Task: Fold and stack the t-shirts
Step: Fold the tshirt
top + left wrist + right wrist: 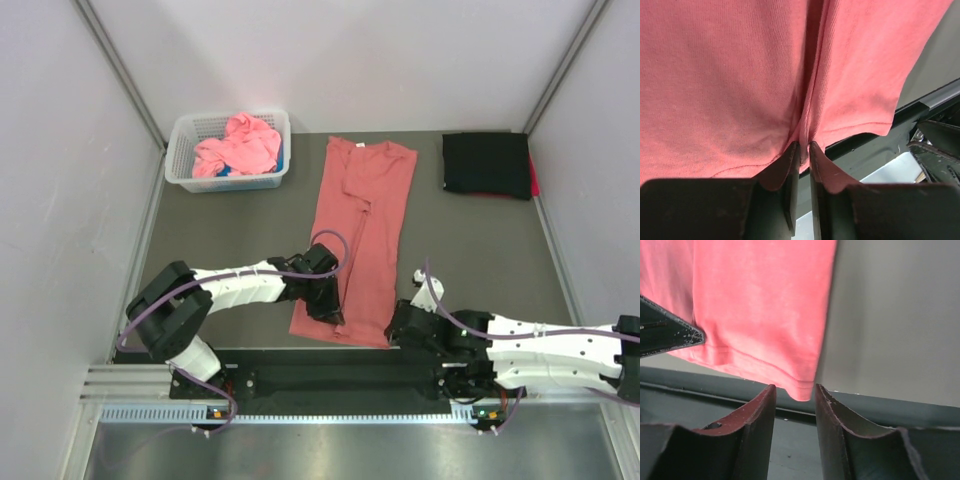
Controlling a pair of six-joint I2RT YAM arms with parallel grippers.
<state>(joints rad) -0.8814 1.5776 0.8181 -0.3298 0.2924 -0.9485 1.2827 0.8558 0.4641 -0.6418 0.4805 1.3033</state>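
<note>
1. Two grippers work at the near hem of the salmon-red t-shirt (pixel 360 225), which lies flat on the dark table (pixel 220 230), folded lengthwise into a long strip with its collar end away from the arms.
2. The left gripper (pixel 336 318) rests on that shirt's near-left part. Its fingers (pixel 782 172) stand only a narrow slit apart, and a crease of the cloth runs down to their tips, with a bit of cloth visible between the tips.
3. The right gripper (pixel 400 325) sits low at the shirt's near-right corner. Its fingers (pixel 756 415) are clearly apart, and the hem corner lies at the mouth of the gap, not clamped.
4. Beyond the shirt's far-left corner, a white lattice basket (pixel 178 160) holds a crumpled pink t-shirt (pixel 240 145).
5. Off the shirt's far-right corner, a black t-shirt (pixel 487 163) lies folded, with a red layer (pixel 533 182) peeking out at its right edge.
</note>
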